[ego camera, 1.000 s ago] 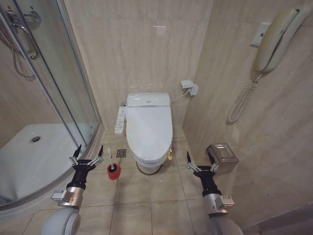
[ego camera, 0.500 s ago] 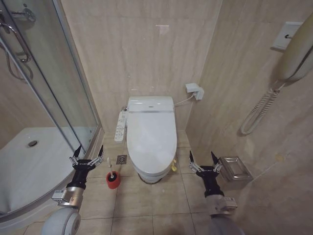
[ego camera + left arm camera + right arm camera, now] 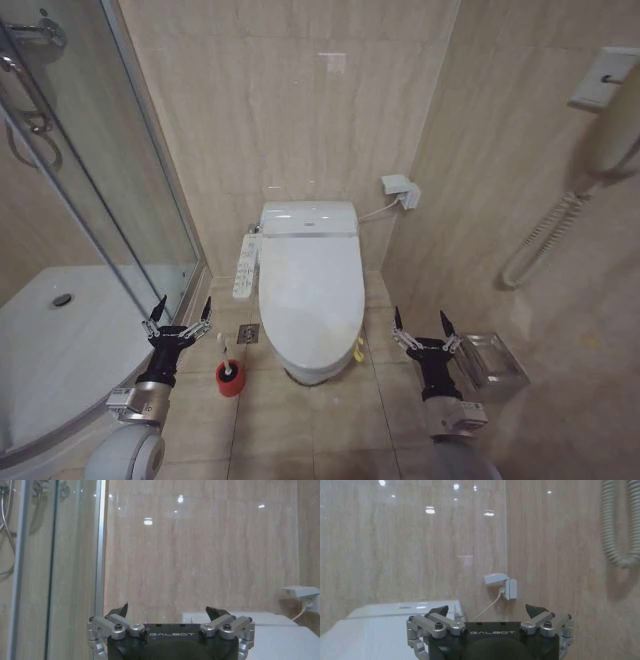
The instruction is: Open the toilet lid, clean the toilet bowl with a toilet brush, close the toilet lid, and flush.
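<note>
The toilet lid [image 3: 310, 290] is down, a glossy white oval covering the toilet bowl, which is hidden under it. Left of the toilet, the toilet brush [image 3: 222, 350] stands upright in its small red holder cup [image 3: 230, 379] on the floor tiles. My left gripper [image 3: 180, 318] is open and held up just left of the brush, nothing between its fingers. To the right of the toilet my right gripper [image 3: 421, 328] is open and empty too. The left gripper [image 3: 167, 612] points at the wall with the lid [image 3: 280, 645] beside it. The right gripper [image 3: 487, 611] faces the wall, lid [image 3: 375, 630] off to one side.
A glass shower door [image 3: 110, 190] and white shower tray [image 3: 60, 340] fill the left. A control panel [image 3: 244, 265] hangs on the toilet's left side. A steel bin [image 3: 492, 363] sits by the right wall, under a wall phone [image 3: 610, 130]. A socket box [image 3: 400, 188] is behind the toilet.
The whole picture has shifted: the camera has moved closer and tilted, so the toilet looms larger and sits lower. Both grippers hold the same open pose.
</note>
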`<state>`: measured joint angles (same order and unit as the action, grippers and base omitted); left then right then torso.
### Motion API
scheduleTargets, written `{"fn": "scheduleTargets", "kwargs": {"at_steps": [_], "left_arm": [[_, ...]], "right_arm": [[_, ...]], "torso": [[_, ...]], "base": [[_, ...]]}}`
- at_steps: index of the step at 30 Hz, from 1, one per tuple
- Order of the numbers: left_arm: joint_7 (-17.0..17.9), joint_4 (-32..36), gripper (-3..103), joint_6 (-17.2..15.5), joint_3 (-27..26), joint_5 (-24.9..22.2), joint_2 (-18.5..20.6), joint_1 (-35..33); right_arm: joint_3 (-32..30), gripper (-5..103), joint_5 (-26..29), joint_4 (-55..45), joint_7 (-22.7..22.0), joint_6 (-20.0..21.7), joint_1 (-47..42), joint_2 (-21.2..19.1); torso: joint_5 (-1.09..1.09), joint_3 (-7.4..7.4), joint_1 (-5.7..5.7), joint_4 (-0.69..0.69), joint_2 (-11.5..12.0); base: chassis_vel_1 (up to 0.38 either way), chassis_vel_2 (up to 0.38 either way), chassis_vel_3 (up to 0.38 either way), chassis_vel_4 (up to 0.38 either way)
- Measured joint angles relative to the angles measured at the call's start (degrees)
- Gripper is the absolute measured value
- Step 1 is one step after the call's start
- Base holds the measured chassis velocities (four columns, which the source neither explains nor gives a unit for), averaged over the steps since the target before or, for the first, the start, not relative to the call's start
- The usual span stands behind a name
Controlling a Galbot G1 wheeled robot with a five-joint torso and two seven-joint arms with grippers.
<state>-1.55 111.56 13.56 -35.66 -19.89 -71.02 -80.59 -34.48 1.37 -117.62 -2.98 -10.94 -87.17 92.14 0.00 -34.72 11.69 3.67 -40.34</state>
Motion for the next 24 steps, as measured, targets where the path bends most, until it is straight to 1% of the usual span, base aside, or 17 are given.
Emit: {"fn": "scheduleTargets", "kwargs": {"at_steps": [5,7,9,10,12,13,19,22,24], "left_arm": [[0.0,0.0,100,0.0,0.0,0.0,0.0,0.0],[0.0,0.0,100,0.0,0.0,0.0,0.0,-0.02],[0.0,0.0,100,0.0,0.0,0.0,0.0,-0.03],[0.0,0.0,100,0.0,0.0,0.0,0.0,-0.03],[0.0,0.0,100,0.0,0.0,0.0,0.0,-0.03],[0.0,0.0,100,0.0,0.0,0.0,0.0,-0.03],[0.0,0.0,100,0.0,0.0,0.0,0.0,-0.03],[0.0,0.0,100,0.0,0.0,0.0,0.0,-0.02],[0.0,0.0,100,0.0,0.0,0.0,0.0,-0.02]], "right_arm": [[-0.05,100,-1.48,0.71,-0.67,-0.46,0.28,0.0],[0.05,100,-4.15,1.41,-1.09,0.11,0.28,0.0],[0.69,100,-6.7,2.91,-2.6,0.88,0.58,-0.01],[0.69,100,-6.7,2.91,-2.6,0.88,0.58,-0.01],[1.23,100,-10.07,6.2,-4.29,0.33,1.31,-0.51],[1.36,100,-10.59,7.37,-4.62,0.16,1.53,-0.77],[2.28,100,-10.92,12.38,-5.5,0.16,2.53,-1.99],[4.12,100,-10.88,16.42,-7.66,0.25,3.18,-3.37],[4.52,100,-10.87,17.41,-7.9,0.27,3.26,-3.74]], "torso": [[-0.01,0.0,-0.01,0.0,0.0],[0.01,0.03,-0.07,0.0,-0.01],[0.0,0.04,-0.09,0.01,-0.02],[0.0,0.04,-0.09,0.01,-0.02],[0.01,0.04,-0.1,-0.01,-0.03],[0.01,0.04,-0.09,0.0,-0.03],[0.0,0.03,-0.07,0.0,-0.02],[0.01,0.02,-0.06,0.0,-0.02],[0.0,0.03,-0.07,0.0,-0.02]], "base": [[-0.052,0.063,0.064,-0.046],[0.0,0.0,0.0,0.0],[0.043,-0.054,-0.042,0.049],[0.043,-0.054,-0.043,0.058],[0.061,-0.044,-0.046,0.035],[0.0,0.0,0.0,0.0],[0.0,0.0,0.0,0.0],[0.0,0.0,0.0,0.0],[0.0,0.0,0.0,0.0]]}}
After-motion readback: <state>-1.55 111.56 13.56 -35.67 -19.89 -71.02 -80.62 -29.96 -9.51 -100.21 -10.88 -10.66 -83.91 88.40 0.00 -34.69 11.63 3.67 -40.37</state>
